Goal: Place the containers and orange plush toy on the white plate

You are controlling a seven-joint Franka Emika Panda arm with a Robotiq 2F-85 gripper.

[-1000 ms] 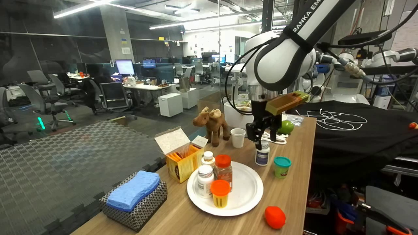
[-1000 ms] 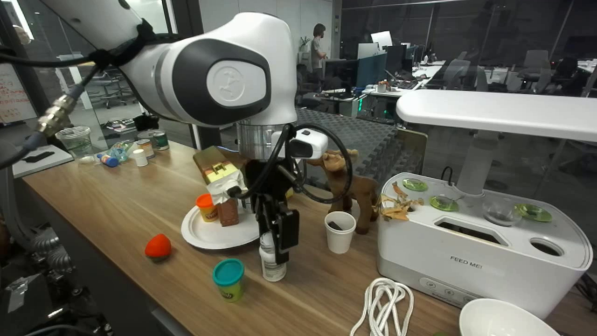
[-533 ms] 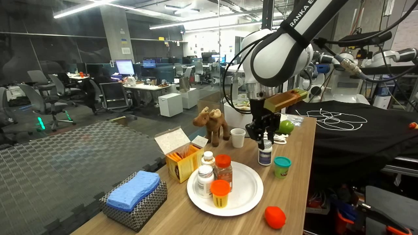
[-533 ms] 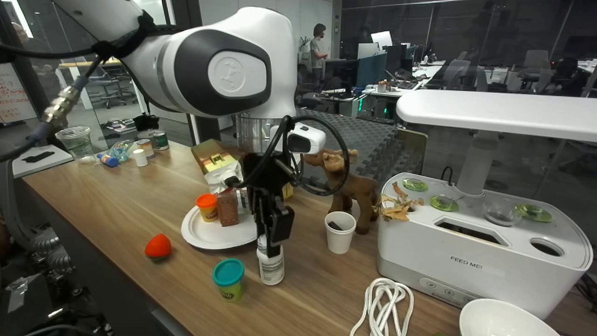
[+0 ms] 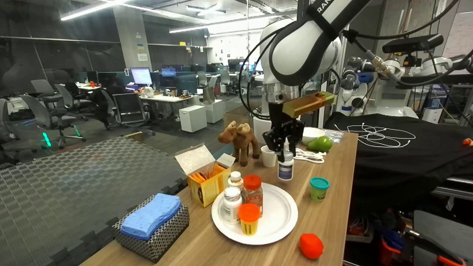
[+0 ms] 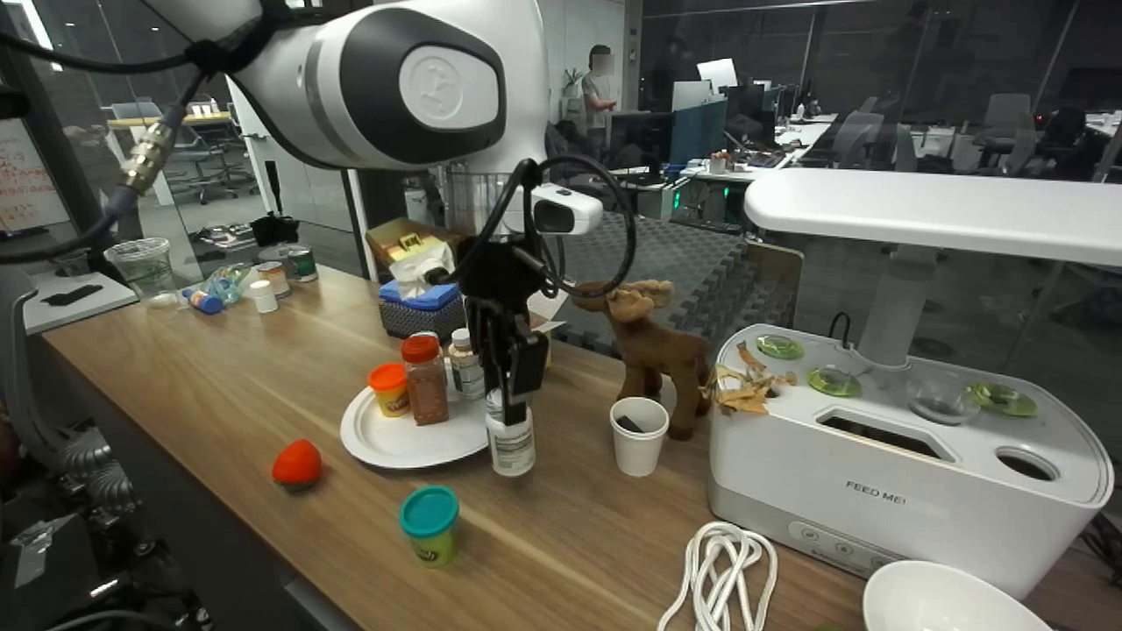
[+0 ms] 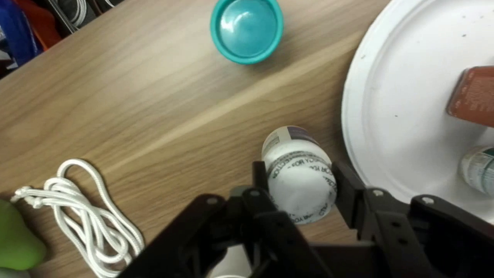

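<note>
The claw (image 7: 301, 175), partly closed, pinches the white bottle (image 7: 303, 191); carried low, it might hit the plate (image 7: 401, 92), wrist view's right.

White plate (image 7: 413, 112) — cut off, top and right, in wrist view

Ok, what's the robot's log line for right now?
Jaws: closed on white pill bottle; not on white plate: teal-lidded jar, orange plush toy

In an exterior view the arm (image 5: 297, 53) slants down from one o'clock; wrist (image 5: 282, 92) near upright; jaws part-closed, toward six o'clock.
</note>
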